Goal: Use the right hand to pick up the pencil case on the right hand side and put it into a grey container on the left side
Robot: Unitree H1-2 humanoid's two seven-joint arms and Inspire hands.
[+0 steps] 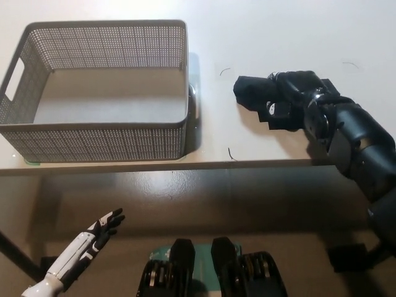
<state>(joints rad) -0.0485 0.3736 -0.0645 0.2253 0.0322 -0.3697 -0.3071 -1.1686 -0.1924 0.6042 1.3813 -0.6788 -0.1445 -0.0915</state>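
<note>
Black soft pencil case (252, 91) lies on the bench (278, 37), centre right of frame. Right hand (291, 99) covers its right end, fingers curled around it. Grey mesh container (93, 133) upper left, empty. Left hand (102, 232) lower left, fingers spread.

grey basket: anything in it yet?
Empty. The grey basket shows only bare floor inside; the black pencil case is outside it on the table, under the right hand.

Left hand (102, 230): white shell segments on the forearm and palm, with black fingers and dark seams between segments. Right hand (291, 99): black throughout, with glossy rounded housings along the arm and a small white marking near the fingertips.
</note>
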